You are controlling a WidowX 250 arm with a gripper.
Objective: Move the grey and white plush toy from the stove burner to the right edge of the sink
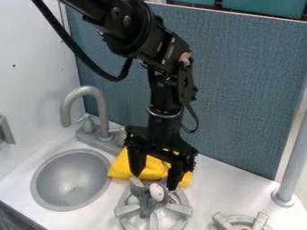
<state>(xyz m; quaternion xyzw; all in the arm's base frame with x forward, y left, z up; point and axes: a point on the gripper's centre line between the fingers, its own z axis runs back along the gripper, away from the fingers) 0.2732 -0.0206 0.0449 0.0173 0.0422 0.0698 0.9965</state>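
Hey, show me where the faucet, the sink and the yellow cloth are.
Faucet (103, 110): camera view, upright part of its neck.
Sink (71, 182): camera view, bare inside of its bowl.
Yellow cloth (155, 169): camera view, middle of its folds.

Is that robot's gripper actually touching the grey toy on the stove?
Cannot tell. In the camera view, the open gripper hangs with its tips close by the grey toy, but the slanted angle shows neither contact nor gap plainly.

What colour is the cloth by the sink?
The cloth is bright yellow, best seen in the camera view.
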